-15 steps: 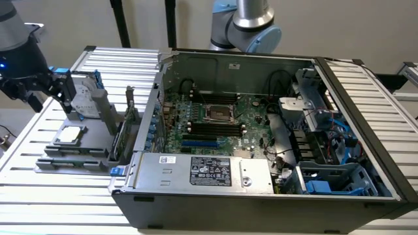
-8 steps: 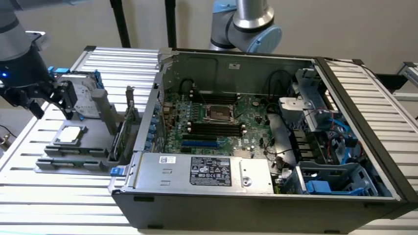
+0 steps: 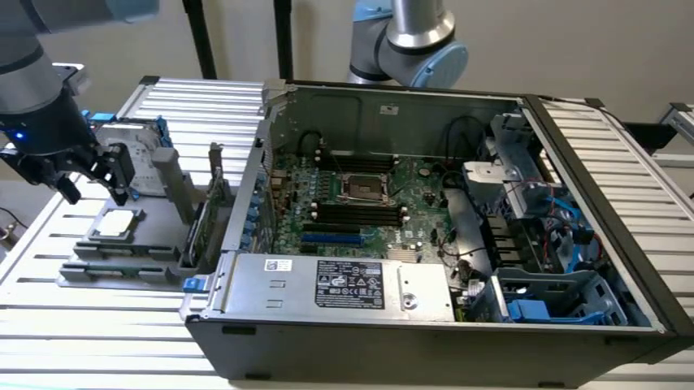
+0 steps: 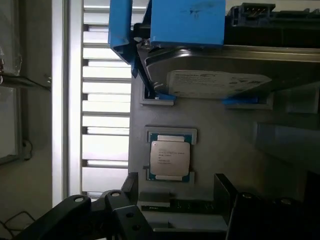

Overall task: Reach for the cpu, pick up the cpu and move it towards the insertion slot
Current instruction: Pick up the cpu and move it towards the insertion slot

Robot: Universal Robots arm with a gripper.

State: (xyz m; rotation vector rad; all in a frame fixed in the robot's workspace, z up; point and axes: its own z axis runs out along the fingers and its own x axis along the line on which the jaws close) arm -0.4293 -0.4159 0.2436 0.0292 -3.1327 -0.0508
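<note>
The jaws stood apart and empty, the arm (image 3: 32,89) pointed down over the cpu (image 3: 117,222), which lay in a grey tray (image 3: 158,231) on the slatted counter (image 3: 97,325), beside the open case (image 3: 434,341).

Count: one cpu (image 4: 170,155) and one hard drive (image 4: 215,82), both outside the computer case (image 3: 434,341). Inside the case: one insertion slot (image 3: 366,188), one power supply (image 3: 347,284).
</note>
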